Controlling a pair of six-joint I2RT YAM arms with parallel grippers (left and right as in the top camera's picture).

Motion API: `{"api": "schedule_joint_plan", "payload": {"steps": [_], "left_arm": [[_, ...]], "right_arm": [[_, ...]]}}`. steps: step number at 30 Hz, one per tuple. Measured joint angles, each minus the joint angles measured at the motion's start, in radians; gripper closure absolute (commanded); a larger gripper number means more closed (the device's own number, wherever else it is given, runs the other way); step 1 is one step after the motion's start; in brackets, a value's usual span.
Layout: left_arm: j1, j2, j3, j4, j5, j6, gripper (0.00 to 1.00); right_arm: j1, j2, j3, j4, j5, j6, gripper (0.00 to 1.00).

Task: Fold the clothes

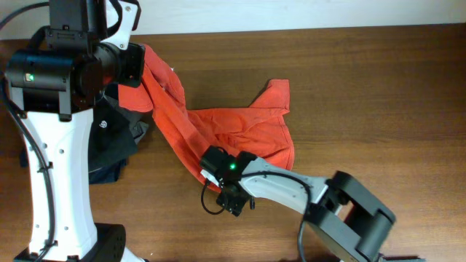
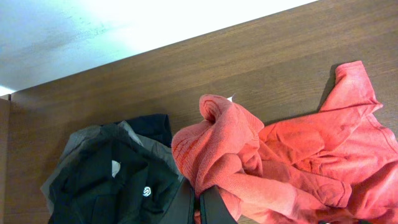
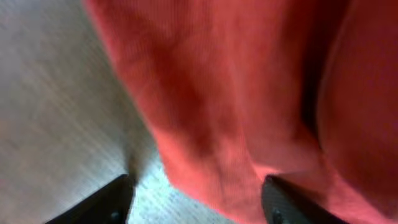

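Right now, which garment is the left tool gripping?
The red-orange shirt, pinched in the left tool; the black garment beside it lies untouched.

The shirt [image 1: 240, 131] was matt red-orange cloth, its fine knit weave faintly visible in the right wrist view. The table [image 1: 364, 87] was brown wood with visible grain and a soft sheen. The dark garments [image 2: 112, 180] were matt black and grey cloth. The left arm [image 1: 62, 189] wore smooth, glossy white plastic shells. The 2 fingers [image 3: 283, 200] of the right gripper [image 3: 199, 199] looked like matt black plastic.
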Motion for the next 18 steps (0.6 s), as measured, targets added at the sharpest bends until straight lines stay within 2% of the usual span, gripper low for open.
{"api": "schedule_joint_plan", "payload": {"steps": [4, 8, 14, 18], "left_arm": [[0.0, 0.0, 0.0, 0.002, 0.0, 0.0, 0.99], [0.0, 0.0, 0.0, 0.003, 0.0, 0.0, 0.99], [0.0, 0.0, 0.0, 0.002, 0.0, 0.0, 0.99], [0.0, 0.0, 0.0, -0.001, 0.0, 0.0, 0.99]], "right_arm": [[0.0, 0.011, 0.01, 0.003, 0.048, -0.001, 0.7], [0.0, 0.012, 0.012, 0.002, 0.114, 0.072, 0.83], [0.0, -0.019, 0.042, -0.185, 0.281, 0.177, 0.85], [-0.014, -0.174, 0.084, -0.342, 0.388, 0.238, 0.85]]}}
